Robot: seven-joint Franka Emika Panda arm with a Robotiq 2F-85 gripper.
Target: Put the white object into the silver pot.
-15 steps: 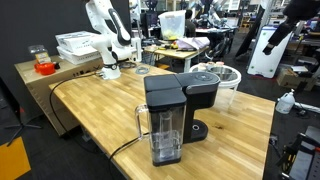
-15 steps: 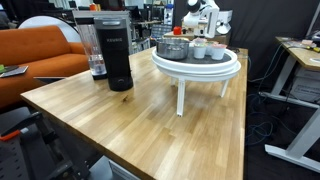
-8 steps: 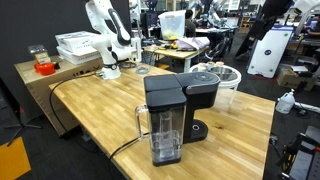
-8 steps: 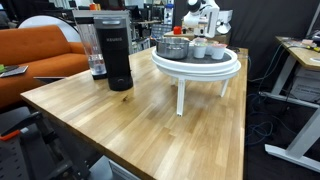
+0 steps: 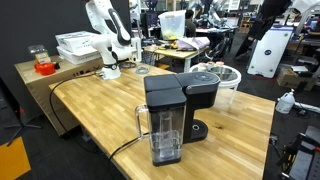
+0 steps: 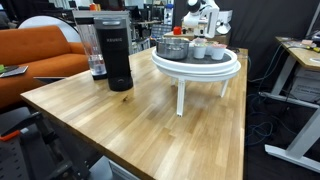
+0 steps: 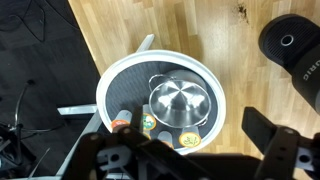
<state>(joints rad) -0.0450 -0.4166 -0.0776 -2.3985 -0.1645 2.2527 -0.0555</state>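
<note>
Our jaws hang spread wide and empty above the round white tray (image 7: 99, 100). The silver pot (image 7: 182, 104) sits mid-tray, with the white object (image 6: 199, 49) just right of it. The object looks small, light and rigid, so we'd pinch its sides.

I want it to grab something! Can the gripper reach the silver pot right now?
Probably yes. In the wrist view the open gripper hangs above the silver pot on the round white tray, with nothing between them.
</note>
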